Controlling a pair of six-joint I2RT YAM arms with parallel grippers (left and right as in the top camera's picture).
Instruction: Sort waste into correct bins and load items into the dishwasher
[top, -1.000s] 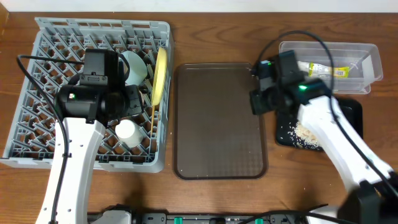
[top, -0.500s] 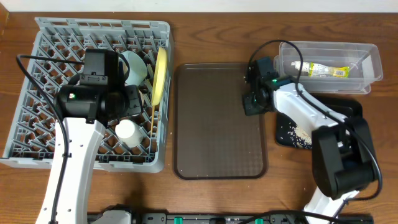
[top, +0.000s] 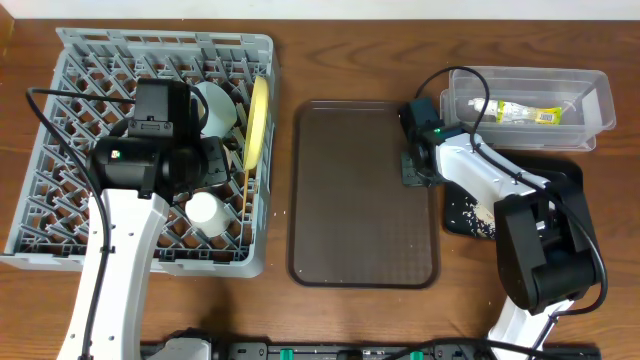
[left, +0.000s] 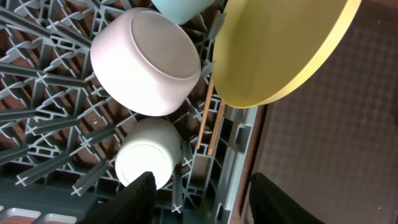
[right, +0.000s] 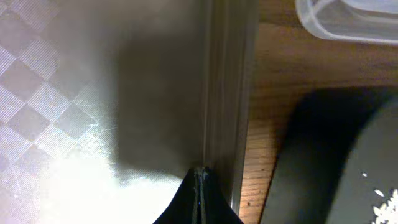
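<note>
Left gripper (left: 205, 200) hangs over the grey rack (left: 56, 118). Its jaws are apart and it grips nothing. The small white cup (left: 148, 160) sits in a rack cell just ahead of the gripper, nearer one finger. The white bowl (left: 146, 62) is further ahead, tipped with its base toward the camera. The light-blue bowl (left: 181, 6) is just beyond that, cut off by the frame edge. The yellow plate (left: 280, 50) stands on edge ahead, off to the other finger's side, at the rack's side wall. The chopsticks (left: 209, 127) lie straight ahead of the jaws along that wall, under the plate's rim.

Right gripper (right: 200, 180) is clenched, tips pressed together and touching the right rim of the brown tray (right: 93, 93). Can't tell if the rim is pinched. The black tray (right: 317, 155) is just beside the tips, with a strip of table (right: 261, 124) between. The rice scraps (top: 487, 212) lie in the black tray, near the gripper. The clear tub (top: 600, 110) is beyond the gripper, with the wrapper (top: 520, 113) inside it.
</note>
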